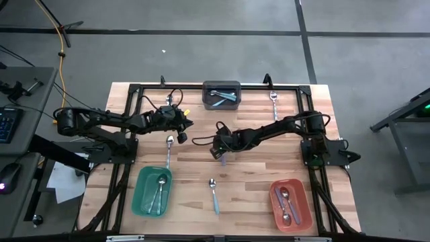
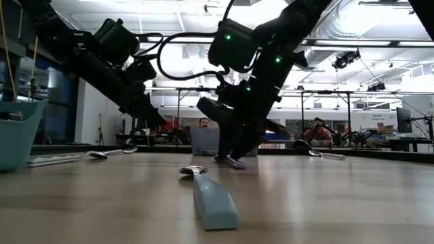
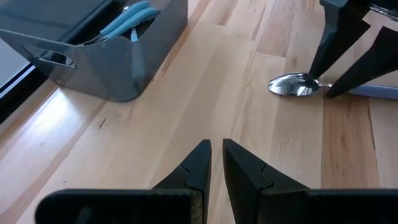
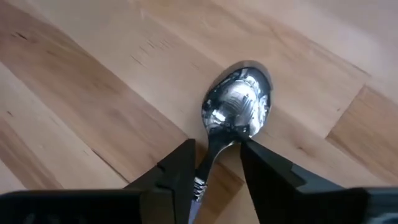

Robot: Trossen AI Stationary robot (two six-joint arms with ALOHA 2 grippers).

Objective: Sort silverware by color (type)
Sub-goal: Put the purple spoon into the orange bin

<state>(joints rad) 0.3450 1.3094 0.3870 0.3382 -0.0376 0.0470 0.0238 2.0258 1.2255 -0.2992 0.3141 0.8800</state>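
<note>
One spoon (image 4: pixel 239 102) lies flat on the wood table (image 1: pixel 255 181), near the middle. Its shiny bowl faces up. Its handle looks pale purple.

The right gripper (image 4: pixel 216 144) is down at this spoon. Its jaws are spread, one on each side of the thin neck. One finger (image 4: pixel 177 168) is just beside the neck, and there is a small gap on the other side. They are not pinching it.

The left gripper (image 3: pixel 214 146) hangs above bare wood, between the grey bin (image 1: pixel 222 95) and this spoon. Its jaws are almost pressed together, with only a thin slit between them. They hold nothing.

Five spoons lie loose on the table:
- the one at the right gripper
- a second spoon (image 1: pixel 168 148) near the left gripper
- a blue spoon (image 1: pixel 214 195) near the front edge, between the two trays
- a far spoon (image 1: pixel 274 105) near the back edge, on the right side
- another far spoon near the back edge, on the left side

There is one teal tray (image 1: pixel 140 195) at the front left. It looks like two spoons are in it. There is one red tray (image 1: pixel 275 208) at the front right. Two spoons with purple handles are in it.

The grey bin sits at the back, in the middle. It holds spoons with blue handles. I cannot tell how many.
</note>
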